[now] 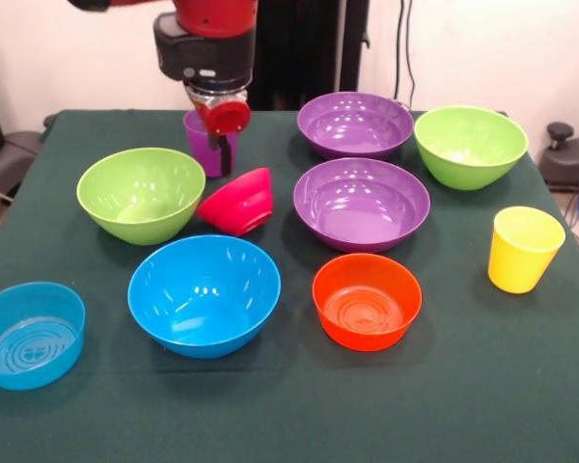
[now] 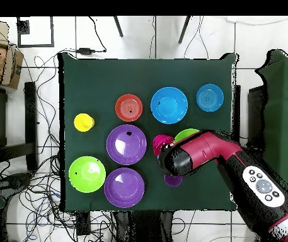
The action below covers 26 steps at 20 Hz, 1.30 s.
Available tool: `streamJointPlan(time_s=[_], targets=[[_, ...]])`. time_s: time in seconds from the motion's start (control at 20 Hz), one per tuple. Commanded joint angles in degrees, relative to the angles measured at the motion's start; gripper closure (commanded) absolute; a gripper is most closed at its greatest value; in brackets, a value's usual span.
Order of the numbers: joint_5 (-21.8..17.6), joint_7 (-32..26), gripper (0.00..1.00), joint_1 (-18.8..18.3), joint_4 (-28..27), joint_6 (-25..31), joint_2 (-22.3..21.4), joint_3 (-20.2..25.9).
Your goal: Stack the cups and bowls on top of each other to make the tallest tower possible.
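Purple cup (image 1: 203,145) is standing upright just behind the tilted red-pink bowl (image 1: 238,202), just behind the gripper (image 1: 224,138), whose fingers hang in front of it. Whether the fingers are gripping is impossible to tell. Sawyer's arm (image 2: 234,165) is pointing straight down.

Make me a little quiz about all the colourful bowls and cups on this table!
1. True or false: the red-pink bowl stands upright.
2. Which cup is the arm closest to? A the yellow cup; B the purple cup.
3. How many purple bowls are on the table?

Key
1. False: it lies tipped on its side, beside a green bowl.
2. B: the arm's end hangs just in front of it.
3. Two: one farther back, one nearer the middle.
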Motion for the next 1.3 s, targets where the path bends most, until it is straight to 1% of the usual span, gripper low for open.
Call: streamJointPlan(time_s=[0.05, 0.25, 0.4, 0.6, 1.0, 1.15, 1.3], targets=[[2.3, -4.9, 0.00, 3.1, 3.0, 1.0, -4.1, 1.8], [2.3, -4.4, 0.00, 3.9, 3.4, 0.3, -4.3, 1.5], [4.0, -5.9, 0.00, 3.0, 3.2, 0.1, -4.8, 2.6], [5.9, -6.4, 0.00, 2.1, 2.6, -0.9, -4.8, 4.1], [6.9, -8.1, 0.00, 1.4, 2.0, -1.8, -3.7, 6.4], [7.8, -6.0, 0.00, 1.9, 1.3, -1.8, -3.5, 6.7], [9.1, 0.7, 0.00, 3.4, -1.0, -3.1, -3.2, 5.5]])
